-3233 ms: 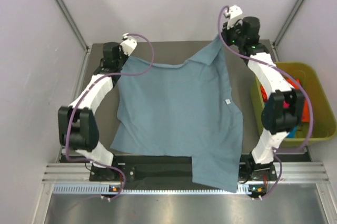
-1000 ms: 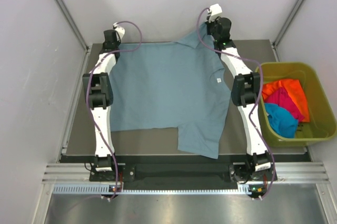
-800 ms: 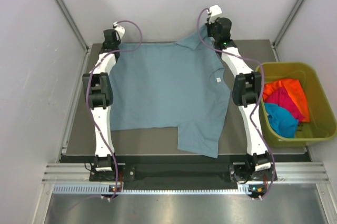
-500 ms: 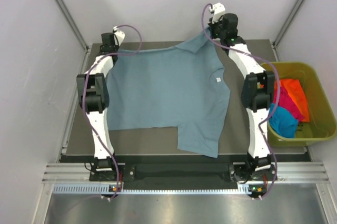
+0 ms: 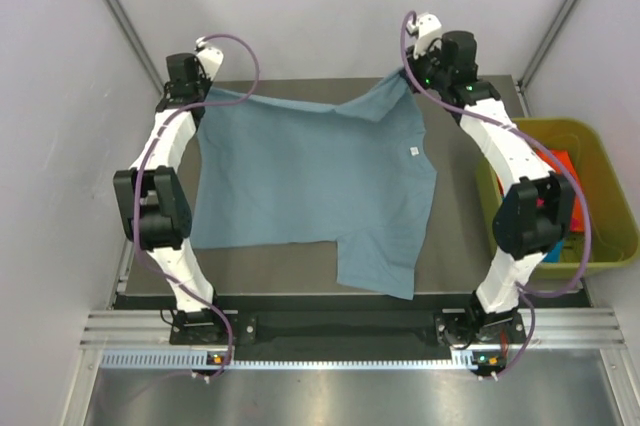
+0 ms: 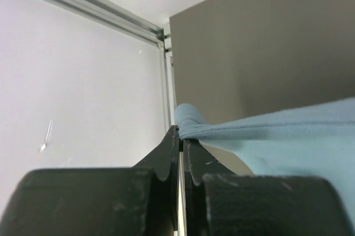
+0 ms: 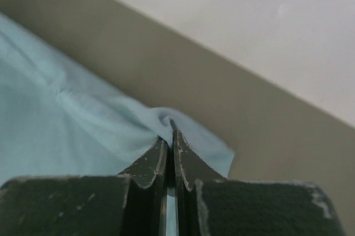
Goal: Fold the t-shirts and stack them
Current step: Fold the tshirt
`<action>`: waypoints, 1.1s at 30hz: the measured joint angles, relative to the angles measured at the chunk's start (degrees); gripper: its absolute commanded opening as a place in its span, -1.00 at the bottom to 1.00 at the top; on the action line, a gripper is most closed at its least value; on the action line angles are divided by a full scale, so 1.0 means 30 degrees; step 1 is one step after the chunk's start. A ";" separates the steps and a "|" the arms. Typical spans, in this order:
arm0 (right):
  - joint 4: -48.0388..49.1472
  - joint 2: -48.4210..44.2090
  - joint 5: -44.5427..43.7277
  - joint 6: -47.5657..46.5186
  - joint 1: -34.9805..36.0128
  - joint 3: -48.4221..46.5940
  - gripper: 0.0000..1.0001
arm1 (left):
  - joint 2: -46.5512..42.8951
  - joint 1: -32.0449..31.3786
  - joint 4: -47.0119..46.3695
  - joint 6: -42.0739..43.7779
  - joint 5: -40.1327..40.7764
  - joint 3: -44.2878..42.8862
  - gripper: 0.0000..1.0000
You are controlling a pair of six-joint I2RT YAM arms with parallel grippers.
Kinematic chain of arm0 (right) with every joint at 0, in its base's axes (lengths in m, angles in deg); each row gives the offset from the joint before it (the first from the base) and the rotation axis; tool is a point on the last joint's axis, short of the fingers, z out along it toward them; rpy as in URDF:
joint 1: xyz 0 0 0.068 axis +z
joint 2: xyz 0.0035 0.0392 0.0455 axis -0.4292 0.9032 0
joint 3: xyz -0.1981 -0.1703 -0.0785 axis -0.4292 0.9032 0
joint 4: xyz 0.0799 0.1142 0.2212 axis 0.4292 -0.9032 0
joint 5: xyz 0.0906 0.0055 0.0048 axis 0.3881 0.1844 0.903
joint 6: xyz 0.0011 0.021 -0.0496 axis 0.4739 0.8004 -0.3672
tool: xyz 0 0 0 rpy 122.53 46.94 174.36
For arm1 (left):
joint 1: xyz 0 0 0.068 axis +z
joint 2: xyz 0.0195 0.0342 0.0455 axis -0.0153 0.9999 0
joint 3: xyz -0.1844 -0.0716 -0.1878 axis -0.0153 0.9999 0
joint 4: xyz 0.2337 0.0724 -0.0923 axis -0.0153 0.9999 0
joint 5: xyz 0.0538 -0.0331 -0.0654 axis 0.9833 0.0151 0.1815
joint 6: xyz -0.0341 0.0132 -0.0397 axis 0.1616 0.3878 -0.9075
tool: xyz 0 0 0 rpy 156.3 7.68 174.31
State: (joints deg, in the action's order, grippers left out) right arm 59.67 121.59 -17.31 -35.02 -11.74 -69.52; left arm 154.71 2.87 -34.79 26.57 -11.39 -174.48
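1. Table [image 5: 460, 216]: dark grey; cloth covers most of its middle.
2. Tee [image 5: 310, 186]: grey-blue, spread over the table's middle. Its far edge is lifted and sags between the two grippers, and one flap reaches toward the table's near edge.
3. Bin [image 5: 545, 124]: olive, overlapping the table's right edge; orange cloth [image 5: 562, 160] shows inside.
4. Left gripper [image 5: 193, 96] [image 6: 180, 136]: above the table's far-left corner, fingers pinched tight on a tee corner.
5. Right gripper [image 5: 412, 76] [image 7: 171, 136]: above the table's far edge, fingers clamped on the other far corner.
6. Tag [image 5: 410, 152]: white, on the tee, toward the table's right.
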 measured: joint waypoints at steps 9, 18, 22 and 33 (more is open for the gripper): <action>-0.1413 -0.3570 0.0372 0.0168 0.0255 0.5406 -1.00 | -0.2404 0.0000 0.2164 -0.0772 -0.1086 0.2608 -1.00; -0.2106 -0.5676 0.0546 0.0576 0.0270 0.7235 -1.00 | -0.2412 0.0007 0.4692 -0.1676 -0.1727 0.3621 -1.00; -0.2120 -0.6470 0.0583 0.0801 0.0270 0.7817 -1.00 | -0.2412 0.0007 0.5391 -0.1712 -0.1851 0.3628 -1.00; -0.2361 -0.6972 0.0648 0.1144 0.0270 0.9253 -1.00 | -0.2412 0.0044 0.7249 -0.1698 -0.1974 0.3628 -1.00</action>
State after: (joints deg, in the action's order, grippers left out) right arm 52.59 100.67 -15.36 -31.59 -10.93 -41.76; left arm 147.48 3.00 -13.04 21.48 -17.32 -163.59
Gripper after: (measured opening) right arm 0.019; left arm 0.029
